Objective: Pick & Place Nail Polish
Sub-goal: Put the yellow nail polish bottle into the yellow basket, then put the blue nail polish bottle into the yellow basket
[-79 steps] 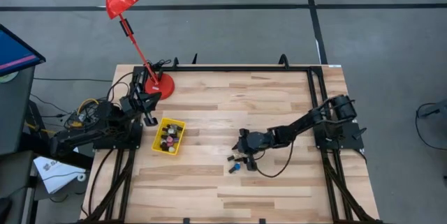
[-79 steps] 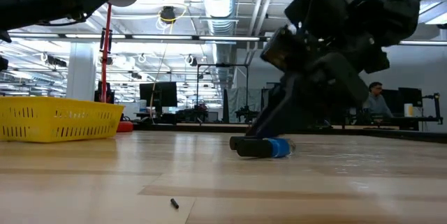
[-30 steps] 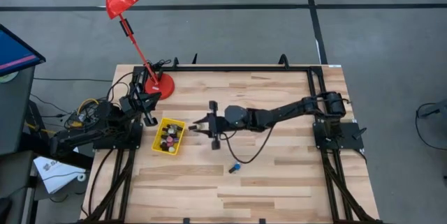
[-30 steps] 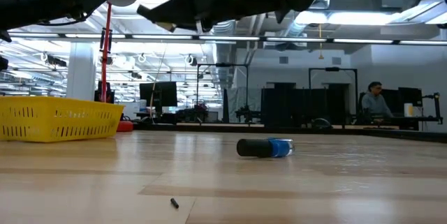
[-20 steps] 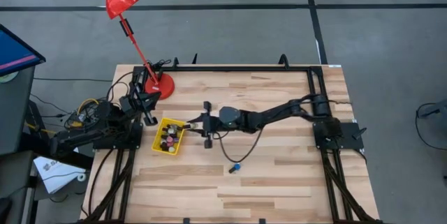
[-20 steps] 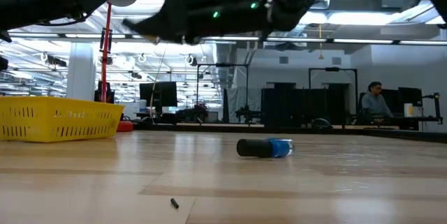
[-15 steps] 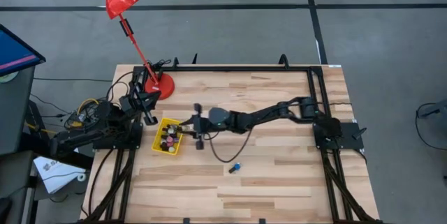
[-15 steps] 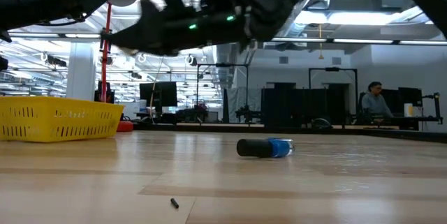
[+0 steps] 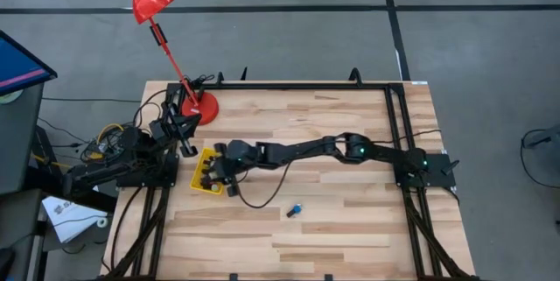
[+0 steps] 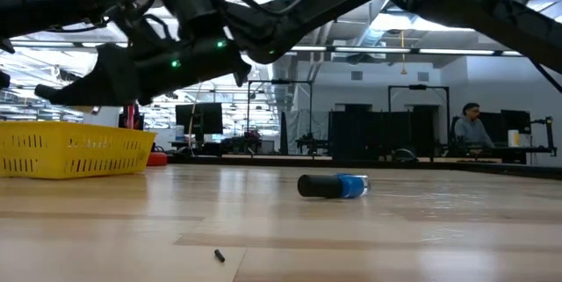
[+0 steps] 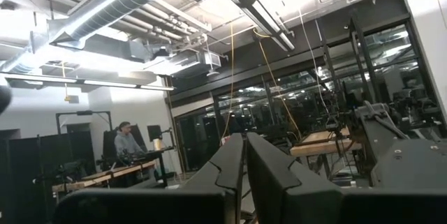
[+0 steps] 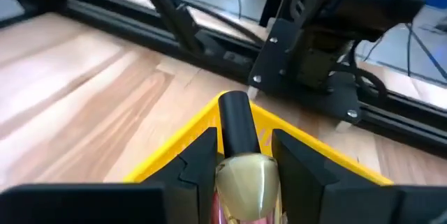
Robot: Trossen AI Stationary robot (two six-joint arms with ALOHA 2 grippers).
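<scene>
A yellow basket (image 9: 198, 183) stands at the table's left and also shows in the low view (image 10: 75, 150). It holds several small nail polish bottles (image 9: 204, 178), partly hidden by my right arm. My right gripper (image 9: 213, 165) reaches across the table and hangs over the basket (image 12: 174, 147), shut on a bottle with a black cap (image 12: 234, 123) and a gold collar. A blue bottle with a dark cap (image 9: 296, 210) lies on its side on the table, also seen in the low view (image 10: 334, 185). My left gripper (image 11: 244, 172) is shut and empty, waiting at the table's left edge (image 9: 186, 145). My right gripper pinches the bottle between its two fingers (image 12: 199, 158) at the gold collar (image 12: 244, 172), just below the cap. The black cap sticks out past the fingertips, along the fingers. The bottle is lifted clear, above the basket's rim.
A red desk lamp stands on its round base (image 9: 206, 106) at the table's far left corner, just behind the basket. A tiny dark scrap (image 10: 219, 255) lies on the boards near the front. Bare wood lies across the middle and right of the table.
My right gripper has gone from the table's middle toward its left edge, carrying the bottle, and now hangs higher over the yellow basket. The blue bottle has stayed where it lay.
</scene>
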